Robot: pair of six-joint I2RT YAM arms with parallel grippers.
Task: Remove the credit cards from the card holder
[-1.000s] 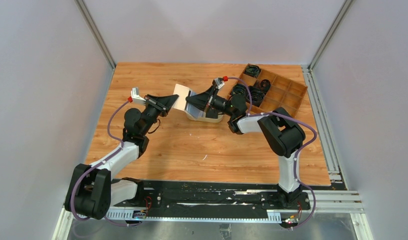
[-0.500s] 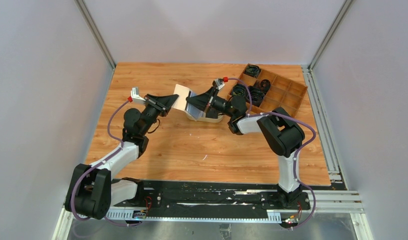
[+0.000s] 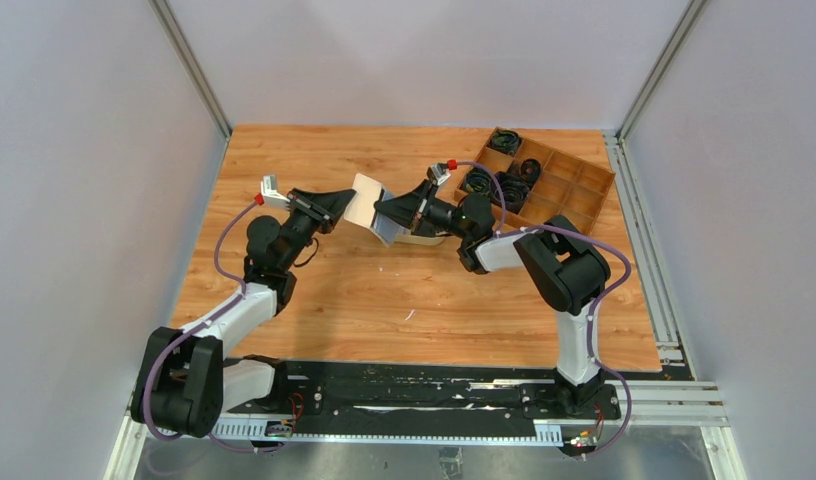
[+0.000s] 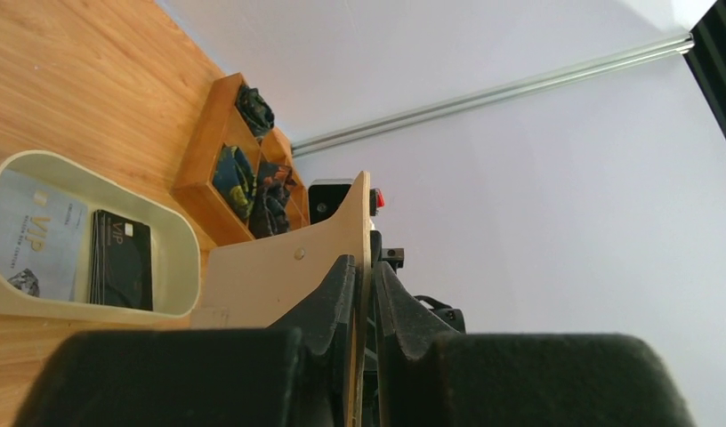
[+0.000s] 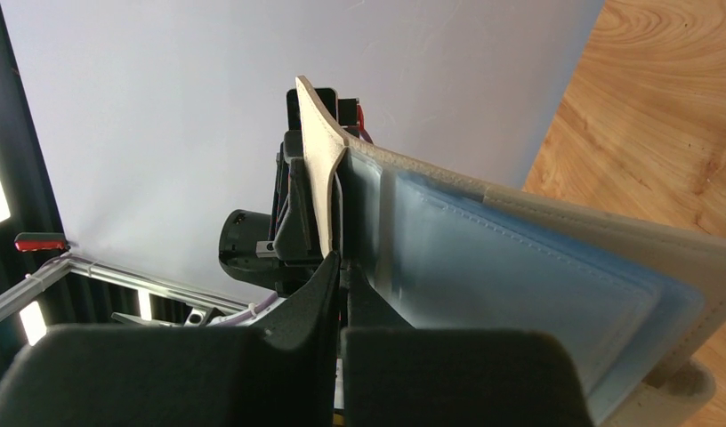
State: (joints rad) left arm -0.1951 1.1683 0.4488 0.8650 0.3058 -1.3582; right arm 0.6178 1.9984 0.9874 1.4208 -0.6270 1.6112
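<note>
Gripping item, left: left pincer (image 4: 364, 269), fingers set against both faces of one beige leaf of the card holder (image 3: 367, 197), clamped on it near its edge.

Gripping item, right: right pincer (image 5: 342, 271), fingertips pressed fully together at the edge of a pale blue layer (image 5: 520, 267) on the inside of the other leaf. Whether a card or the stitched pocket lining lies between the tips cannot be told.

Card holder: open, held up off the counter (image 3: 384, 300) between the two pincers, its leaves spread in a shallow V, beige outside, pale blue inside. In the right wrist view the left pincer shows as a black block directly behind the curved beige leaf.

Oval dish (image 4: 183, 258): cream, resting on the counter beneath the right pincer. From above, that pincer and the raised leaf hide most of it. Contents, seen from the left wrist: pale VIP card (image 4: 39, 236) and black VIP card (image 4: 119, 260), both lying flat, side by side.

Wooden tray (image 3: 584, 190): brown, divided into compartments, at the far right corner of the counter, beyond the dish. Black coiled items (image 3: 506, 140) fill several compartments at its left end.

Surround: pale grey walls on three sides, with aluminium rails along the right edge.
</note>
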